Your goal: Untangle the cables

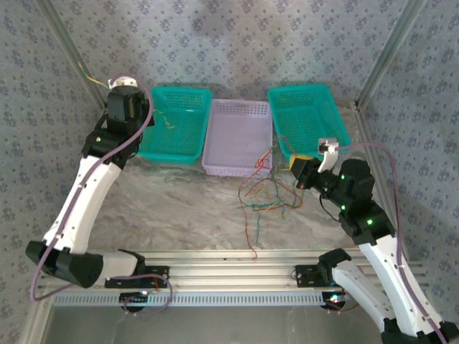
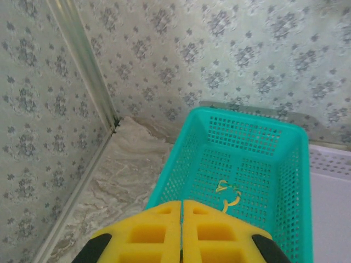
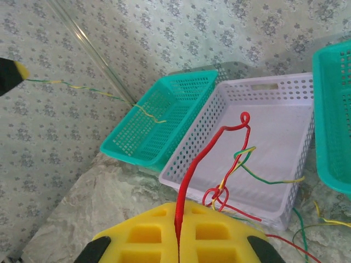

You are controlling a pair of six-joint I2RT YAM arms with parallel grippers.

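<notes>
- Several thin, string-like cables (image 1: 264, 197) in red, yellow-orange and green lie loosely tangled on the marbled tabletop (image 1: 179, 208), just in front of the lilac basket (image 1: 237, 136). One red strand trails toward the near rail.
- At far left, the left gripper (image 2: 182, 207) hangs raised over the left teal basket (image 2: 175, 170), its yellow pads pressed flat together.
- A yellow-and-green cable (image 3: 82, 87) stretches through the air from that gripper's tip down into the left teal basket, and its curled yellow end rests on the mesh floor.
- In the centre, the lilac basket sits between the two teal ones, with red and green strands hooked over its front rim.
- At right, the right gripper (image 3: 178, 213) has its pads closed, pinching a red cable (image 3: 203, 159). This cable rises from the seam between the pads to a small curl above the lilac basket.
- The right teal basket (image 1: 308, 118) stands behind that gripper.
- The overhead view takes in the whole tangle on the table. The right wrist view brings out a knot where red, yellow and green strands loop together low on the red cable. The left wrist view gives the yellow curl inside the basket.
</notes>
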